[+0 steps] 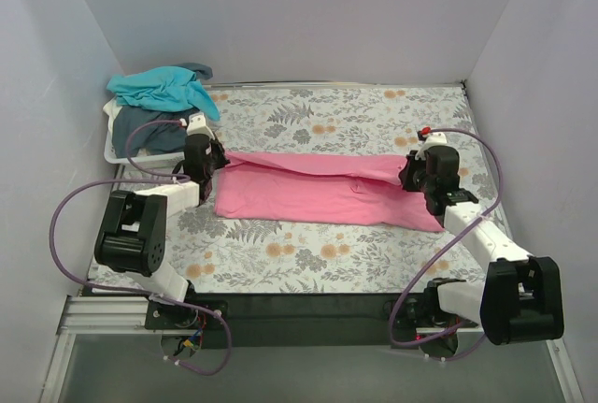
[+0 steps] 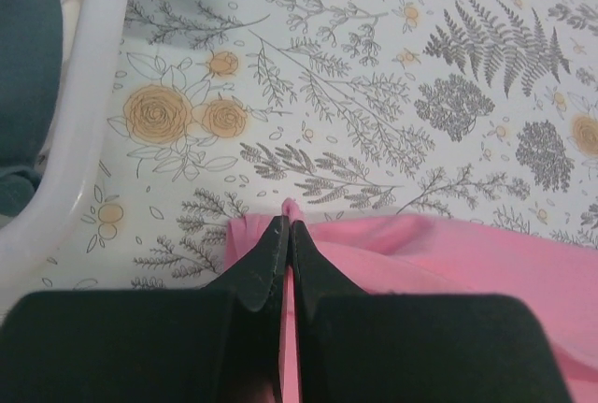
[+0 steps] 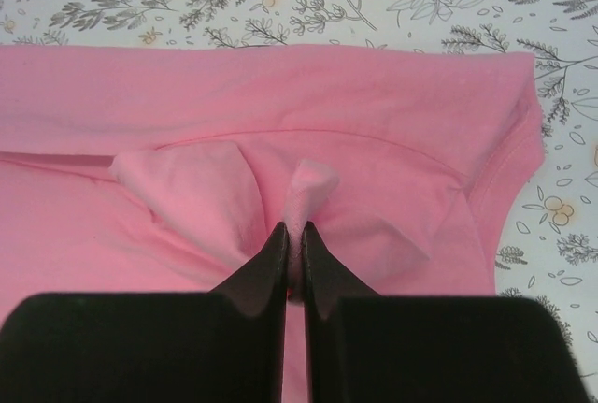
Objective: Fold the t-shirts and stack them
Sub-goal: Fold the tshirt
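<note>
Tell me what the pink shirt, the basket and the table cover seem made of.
Bubblegum pink t-shirt: soft matte knit, likely cotton; it creases and bunches. White basket: smooth plastic, probably, from its sheen. Floral table cover: printed fabric or vinyl; cannot tell.

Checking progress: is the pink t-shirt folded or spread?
Partly folded: pink t-shirt edge doubled over; left gripper and right gripper pinch it.
</note>
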Tool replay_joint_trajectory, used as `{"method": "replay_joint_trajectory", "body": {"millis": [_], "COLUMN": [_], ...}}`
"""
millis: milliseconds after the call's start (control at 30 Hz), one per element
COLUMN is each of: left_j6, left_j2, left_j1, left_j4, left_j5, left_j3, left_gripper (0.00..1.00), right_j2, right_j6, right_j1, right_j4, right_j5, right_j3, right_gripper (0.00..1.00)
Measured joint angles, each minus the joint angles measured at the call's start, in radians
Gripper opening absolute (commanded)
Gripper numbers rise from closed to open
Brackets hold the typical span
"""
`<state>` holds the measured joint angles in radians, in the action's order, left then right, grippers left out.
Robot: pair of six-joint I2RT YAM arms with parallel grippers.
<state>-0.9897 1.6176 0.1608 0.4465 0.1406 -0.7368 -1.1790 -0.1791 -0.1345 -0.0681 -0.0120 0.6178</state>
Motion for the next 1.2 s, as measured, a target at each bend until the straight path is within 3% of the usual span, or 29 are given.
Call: {"method": "replay_joint_trajectory", "body": {"millis": [367,567,700,767,833,867,933,1033,1067,1200], "left_j6": [0.015,0.005,-0.022,-0.037,-0.055,-0.062,-0.079,-0.1,-0.105,-0.119], "left_j2": [-0.077,-0.098,-0.139,-0.175,-0.213,-0.234,-0.272,-0.307,-0.308,-0.229], "left_j1": [0.0,0.0,0.0,0.0,0.0,0.0,0.0,0.0,0.0,0.0], "left_j4": [-0.023,-0.045,-0.056,-0.06,-0.066,-0.069,-0.071,-0.058,-0.053,-0.06], "left_j5": [-0.051,-0.054,-0.055,-0.047,-0.03,-0.019,0.006,0.035,0.04,0.043], "left_j3": [0.066,0.095,0.142,0.171,0.192,0.198,0.202,0.203,0.202,0.166], "left_gripper": [0.01,0.16,0.42,0.5,0.56,0.58,0.61,0.64,0.64,0.62], "right_j2": [0.074,0.093,0.109,0.117,0.123,0.124,0.124,0.127,0.13,0.153], "right_j6": [0.003,0.004,0.006,0.006,0.007,0.007,0.01,0.008,0.01,0.014], "right_j1": [0.0,0.0,0.0,0.0,0.0,0.0,0.0,0.0,0.0,0.0], "right_j4": [0.068,0.093,0.115,0.126,0.136,0.141,0.146,0.155,0.157,0.169], "right_j5": [0.043,0.043,0.044,0.044,0.048,0.051,0.059,0.068,0.071,0.078], "right_j3": [-0.016,-0.029,-0.046,-0.053,-0.059,-0.059,-0.059,-0.059,-0.059,-0.058], "right_gripper": [0.01,0.01,0.01,0.02,0.12,0.23,0.3,0.45,0.55,0.61]}}
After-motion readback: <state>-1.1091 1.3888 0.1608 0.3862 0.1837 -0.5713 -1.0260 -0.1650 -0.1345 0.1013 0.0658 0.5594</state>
